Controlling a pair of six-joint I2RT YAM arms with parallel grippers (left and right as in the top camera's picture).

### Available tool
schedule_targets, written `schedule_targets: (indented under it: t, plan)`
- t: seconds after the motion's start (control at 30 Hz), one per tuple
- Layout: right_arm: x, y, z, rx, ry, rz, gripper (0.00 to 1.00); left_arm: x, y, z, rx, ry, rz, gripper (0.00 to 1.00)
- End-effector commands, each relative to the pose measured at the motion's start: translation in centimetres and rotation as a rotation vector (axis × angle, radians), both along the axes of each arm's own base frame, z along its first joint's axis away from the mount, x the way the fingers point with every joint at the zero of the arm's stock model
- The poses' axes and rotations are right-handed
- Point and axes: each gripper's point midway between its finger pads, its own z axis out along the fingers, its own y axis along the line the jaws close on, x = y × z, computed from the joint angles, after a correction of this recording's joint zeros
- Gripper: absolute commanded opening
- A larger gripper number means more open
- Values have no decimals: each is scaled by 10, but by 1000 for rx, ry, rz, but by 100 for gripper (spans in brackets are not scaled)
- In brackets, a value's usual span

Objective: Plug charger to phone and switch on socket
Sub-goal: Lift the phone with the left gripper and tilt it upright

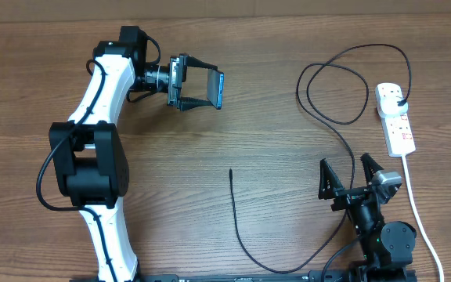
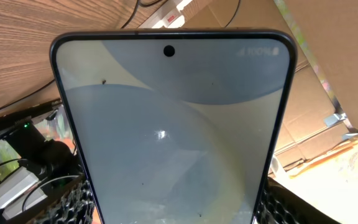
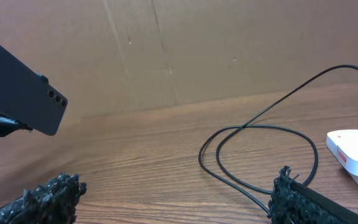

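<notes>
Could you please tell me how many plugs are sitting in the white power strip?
1: the white plug of the thin black charger cable, in the far-end outlet of the white elongated power strip.

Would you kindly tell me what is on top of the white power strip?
The charger's white plug sits in the power strip's far-end outlet, covering its holes. The other outlets are bare; switch positions are too small to read.

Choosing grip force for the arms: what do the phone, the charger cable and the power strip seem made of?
Phone: glossy glass front, it reflects a light; dark frame, perhaps metal. Charger cable: matte black flexible sheath, likely rubber or plastic, since it loops loosely. Power strip: smooth white shell, probably hard plastic.
</notes>
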Motion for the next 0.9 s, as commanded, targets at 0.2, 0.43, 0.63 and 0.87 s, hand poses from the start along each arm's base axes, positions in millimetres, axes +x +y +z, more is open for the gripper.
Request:
schedule_targets:
  t: [0.2,0.43,0.63,0.87]
  plan:
    - [0,0,-2,-7,-4,-4,100,-2,0,36,-64,-87,-6,4]
    - [0,0,-2,-7,-4,-4,100,-2,0,36,-63,-93,-7,5]
    - [0,0,-2,-7,-4,-4,100,-2,0,35,-59,-93,-7,4]
    - [0,0,-2,-7,-4,-4,100,-1,0,33,-44,-93,-6,4]
